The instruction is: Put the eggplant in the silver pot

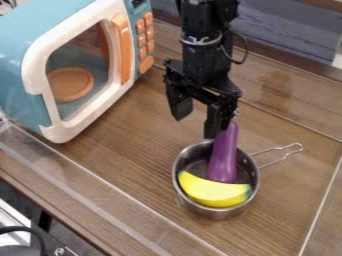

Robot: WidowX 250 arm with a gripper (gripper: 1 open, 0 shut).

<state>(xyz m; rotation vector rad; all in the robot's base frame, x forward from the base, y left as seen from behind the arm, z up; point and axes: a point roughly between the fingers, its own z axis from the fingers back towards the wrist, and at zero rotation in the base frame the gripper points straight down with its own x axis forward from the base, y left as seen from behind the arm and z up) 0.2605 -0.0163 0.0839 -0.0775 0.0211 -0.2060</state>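
The purple eggplant [226,152] stands tilted inside the silver pot [218,183], its lower end resting against a yellow banana [214,189] in the pot. The pot's wire handle [278,152] points right. My black gripper [198,113] hangs just above the pot's far-left rim with its fingers apart, open. The right finger [217,118] is next to the eggplant's top end, and I cannot tell whether they touch. Nothing sits between the fingers.
A teal and cream toy microwave [76,57] with an orange panel stands at the left, door window facing front. The wooden tabletop [107,160] has a raised clear edge along its front and left sides.
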